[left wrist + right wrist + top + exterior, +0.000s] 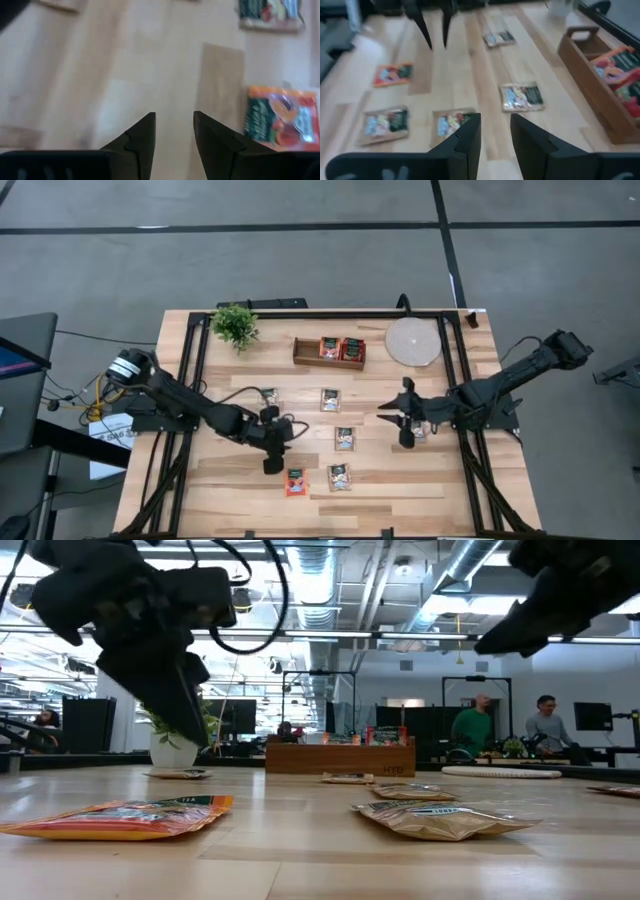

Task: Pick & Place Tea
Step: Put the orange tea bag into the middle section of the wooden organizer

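An open-plan lab or industrial workspace. In the low view, exposed ceiling ducts run at the upper right, 2 people sit at monitor desks at right, and the high view shows bare grey concrete floor around the wooden tabletop.

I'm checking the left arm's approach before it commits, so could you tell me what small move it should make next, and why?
Probably shift the left gripper sideways over the red-orange sachet and then lower. Its fingers stand apart with nothing between them, over bare wood of the table, and the sachet lies just off to one side.
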Controlling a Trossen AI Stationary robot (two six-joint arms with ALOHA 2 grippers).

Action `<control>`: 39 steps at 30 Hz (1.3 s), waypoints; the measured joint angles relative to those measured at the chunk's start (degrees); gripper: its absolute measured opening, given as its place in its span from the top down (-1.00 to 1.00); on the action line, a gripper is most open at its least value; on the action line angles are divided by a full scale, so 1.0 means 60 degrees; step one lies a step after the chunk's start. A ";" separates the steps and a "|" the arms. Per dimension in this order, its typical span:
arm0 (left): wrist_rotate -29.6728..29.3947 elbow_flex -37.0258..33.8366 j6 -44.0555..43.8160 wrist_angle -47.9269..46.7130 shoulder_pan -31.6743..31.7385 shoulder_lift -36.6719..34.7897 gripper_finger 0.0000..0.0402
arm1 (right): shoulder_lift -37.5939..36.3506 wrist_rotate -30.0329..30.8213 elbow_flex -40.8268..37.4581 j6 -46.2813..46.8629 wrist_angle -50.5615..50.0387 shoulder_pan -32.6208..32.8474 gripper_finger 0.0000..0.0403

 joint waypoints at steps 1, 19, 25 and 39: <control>0.0236 0.0169 0.0089 -0.0065 0.0000 0.0198 0.37 | -0.0139 0.0081 -0.0172 0.0002 0.0240 0.0150 0.52; 0.1756 0.1909 0.0215 -0.0617 -0.0559 0.2026 0.37 | -0.0687 0.0809 -0.0988 0.0428 0.1453 0.1133 0.52; 0.1771 0.1901 -0.0014 -0.0289 -0.0745 0.2355 0.37 | -0.0690 0.0805 -0.0988 0.0432 0.1530 0.1133 0.52; 0.0744 0.1938 -0.0457 -0.0220 -0.0939 0.2778 0.37 | -0.0687 0.0783 -0.0980 0.0425 0.1804 0.1133 0.52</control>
